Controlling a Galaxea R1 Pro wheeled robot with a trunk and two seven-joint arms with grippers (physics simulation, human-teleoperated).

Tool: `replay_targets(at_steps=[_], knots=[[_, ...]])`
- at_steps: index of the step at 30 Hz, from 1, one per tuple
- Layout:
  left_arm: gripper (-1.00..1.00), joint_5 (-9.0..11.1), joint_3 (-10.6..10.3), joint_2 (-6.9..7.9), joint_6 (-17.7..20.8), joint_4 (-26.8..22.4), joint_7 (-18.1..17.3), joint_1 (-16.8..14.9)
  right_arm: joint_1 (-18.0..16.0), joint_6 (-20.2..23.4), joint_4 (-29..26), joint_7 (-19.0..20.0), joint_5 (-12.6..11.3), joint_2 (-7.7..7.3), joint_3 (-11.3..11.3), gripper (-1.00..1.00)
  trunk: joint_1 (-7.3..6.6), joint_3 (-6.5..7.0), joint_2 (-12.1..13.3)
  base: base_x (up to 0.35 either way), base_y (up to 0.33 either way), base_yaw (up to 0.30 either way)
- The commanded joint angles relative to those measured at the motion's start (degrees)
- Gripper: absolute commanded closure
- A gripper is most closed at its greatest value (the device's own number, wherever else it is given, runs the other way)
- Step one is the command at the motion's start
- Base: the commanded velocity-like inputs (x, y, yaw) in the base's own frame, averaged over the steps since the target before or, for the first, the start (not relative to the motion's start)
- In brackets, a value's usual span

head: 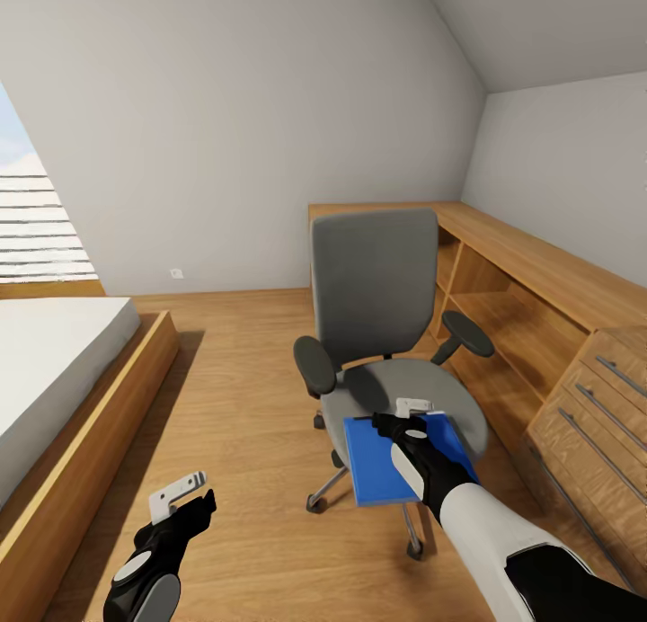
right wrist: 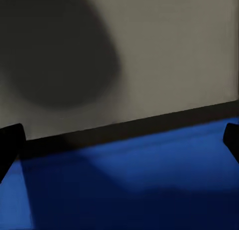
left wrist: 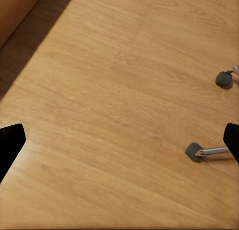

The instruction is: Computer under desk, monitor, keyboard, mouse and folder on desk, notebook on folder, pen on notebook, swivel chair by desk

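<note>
I see the grey padded swivel chair (head: 382, 334) at centre, on the light wood plank floor (head: 243, 406), its back toward the far wall. The flat blue folder (head: 382, 465) lies on the near part of its seat, overhanging the near edge. My right gripper (head: 415, 409) sits over the folder's far edge. The long wooden shelf unit (head: 539, 280) runs along the right wall, just right of the chair. The white bed on its wooden platform (head: 63, 379) is at left. My left gripper (head: 180, 494) hangs over the floor, near-left of the chair.
</note>
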Motion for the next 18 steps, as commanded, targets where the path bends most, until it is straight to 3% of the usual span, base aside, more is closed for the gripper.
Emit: replay_targets(at_steps=[1,4,18], knots=[[-1.00,0.33,-0.13,0.06,0.15,-0.10,0.47,-0.04,0.02,0.24,3.76,-0.48,-0.77,-0.06,0.40,-1.00,-0.01,-0.06,-0.02,-0.029,0.000,0.000],[-1.00,0.32,-0.26,0.06,0.15,-0.15,0.47,-0.05,0.01,0.21,3.77,-0.48,-0.77,-0.06,0.40,-1.00,-0.01,-0.06,-0.02,-0.018,0.000,0.000],[-1.00,0.32,-0.45,0.06,0.15,-0.17,0.47,-0.05,0.02,0.20,3.77,-0.48,-0.71,-0.14,0.40,-1.00,-3.08,2.45,5.59,-0.002,0.000,0.000]])
